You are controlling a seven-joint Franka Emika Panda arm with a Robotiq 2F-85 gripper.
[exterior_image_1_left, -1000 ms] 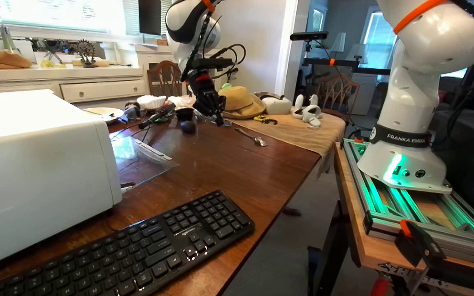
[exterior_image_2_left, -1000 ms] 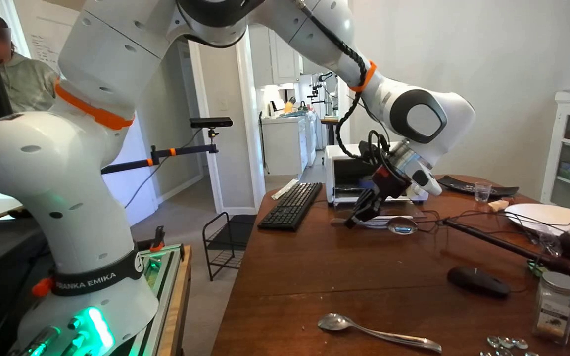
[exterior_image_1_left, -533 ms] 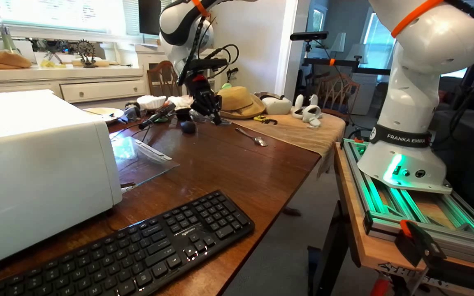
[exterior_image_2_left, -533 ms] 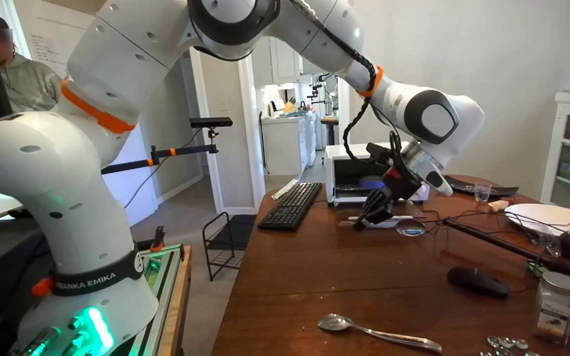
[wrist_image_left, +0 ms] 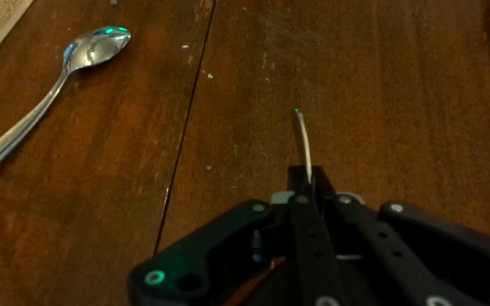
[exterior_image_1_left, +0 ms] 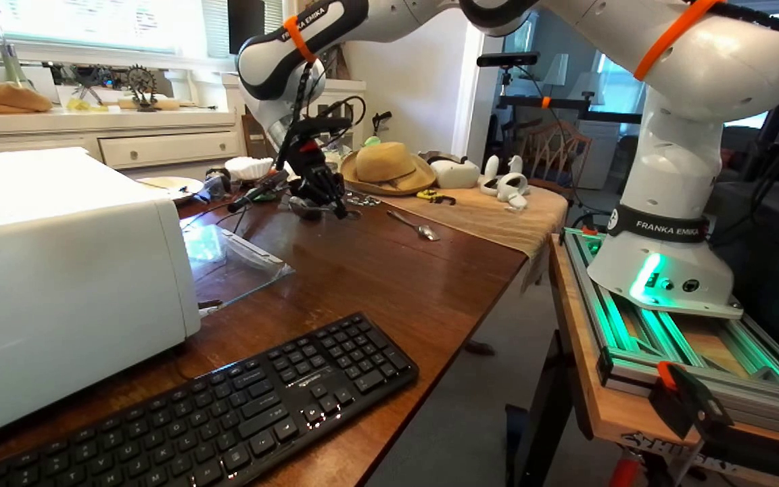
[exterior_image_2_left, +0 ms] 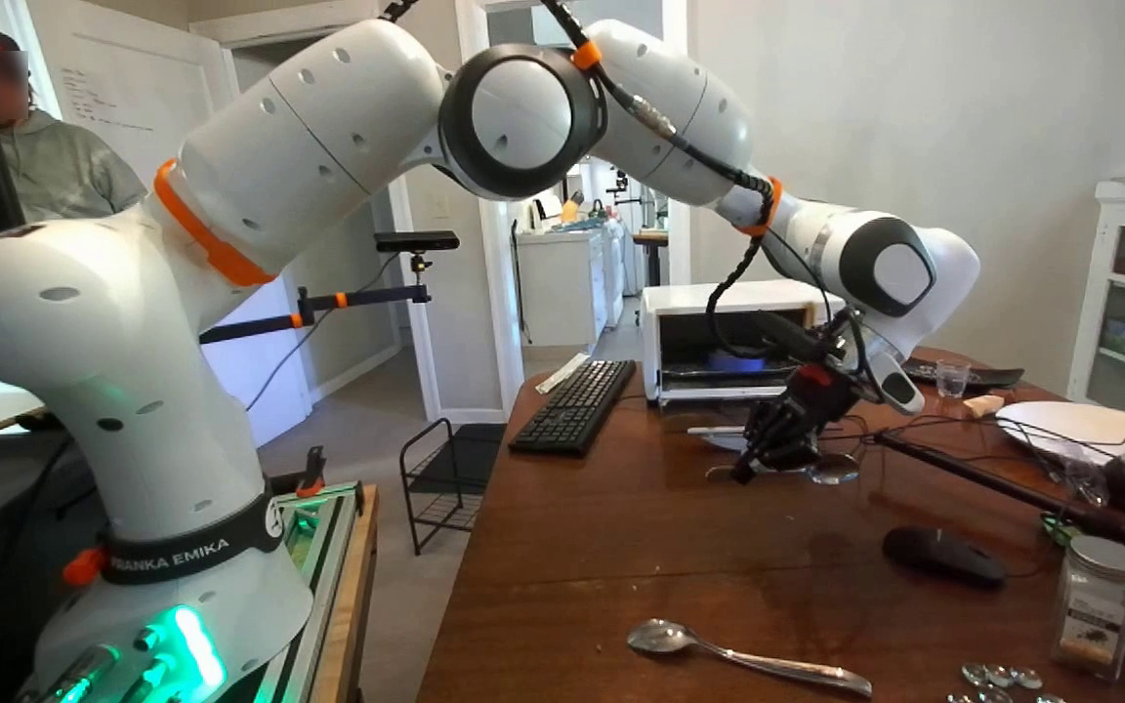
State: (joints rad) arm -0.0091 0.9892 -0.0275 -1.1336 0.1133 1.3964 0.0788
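A silver spoon is clamped in my gripper, low over the wooden table. In that exterior view its round bowl shows to the right of the black fingers, and a bit of handle pokes out on the left. The wrist view shows the thin bright tip of the spoon's handle rising from between the closed fingertips of the gripper; its bowl is hidden there. I cannot tell whether the spoon touches the tabletop. A second spoon lies loose on the table, also visible in both exterior views.
A black mouse, a lidded glass jar and a white plate with cables stand along one side. A keyboard and white oven-like appliance occupy another end. A straw hat sits on the cloth beyond.
The arm has reached farther out from its base and lowered, bringing the gripper and held spoon closer to the tabletop. The grip stays shut; the loose spoon has not moved.
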